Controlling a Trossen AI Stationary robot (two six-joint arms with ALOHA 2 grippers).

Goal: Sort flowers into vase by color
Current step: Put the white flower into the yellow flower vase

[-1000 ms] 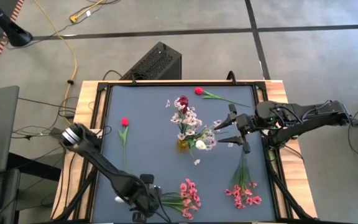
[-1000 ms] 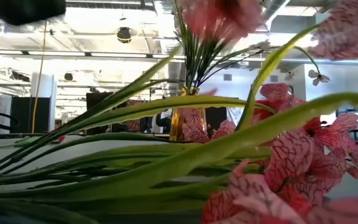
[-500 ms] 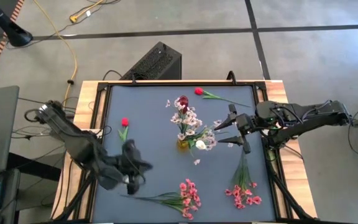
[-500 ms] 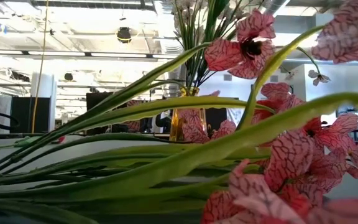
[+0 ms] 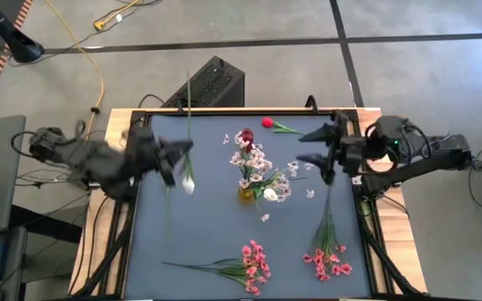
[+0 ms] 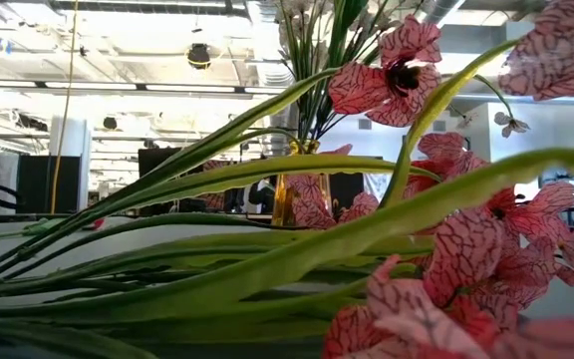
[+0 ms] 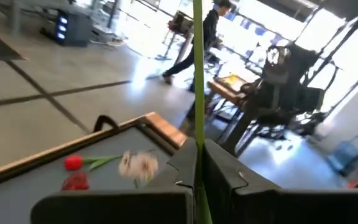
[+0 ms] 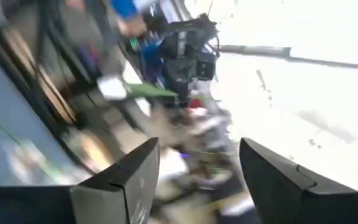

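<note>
My left gripper (image 5: 182,150) (image 7: 197,146) hovers over the table's left part, shut on a white-budded flower (image 5: 188,186) with a long green stem. My right gripper (image 5: 315,146) (image 8: 197,155) is open above the table's right part, right of the vases, touching nothing. An amber vase (image 5: 247,193) (image 6: 289,199) at the table's middle holds pale pink-white blossoms (image 5: 253,163). Behind it stands a dark red vase. A red rosebud (image 5: 268,123) (image 7: 73,163) lies near the far edge. Two bright pink sprays (image 5: 253,261) (image 5: 329,261) lie near the near edge. My left gripper pinches the flower's green stem (image 7: 197,112) between its two fingers (image 7: 182,165), nearer the bud than the bare end. The fingers come level from the table's left and lie across the stem. The flower is lifted clear, bud (image 5: 188,186) nearward, bare end (image 5: 188,75) past the far edge.
A thin green stem (image 5: 168,213) lies on the table's left part, near my left gripper. Loose petals (image 5: 264,217) dot the mat around the vases. The low view is filled by a pink spray's leaves (image 6: 217,269). A person (image 7: 207,37) walks in the room beyond.
My left gripper has swung from the near edge beside the pink spray up and toward the far-left part of the table, staying shut on the white-budded flower it carries. My right gripper has moved toward the far edge and turned at the wrist.
</note>
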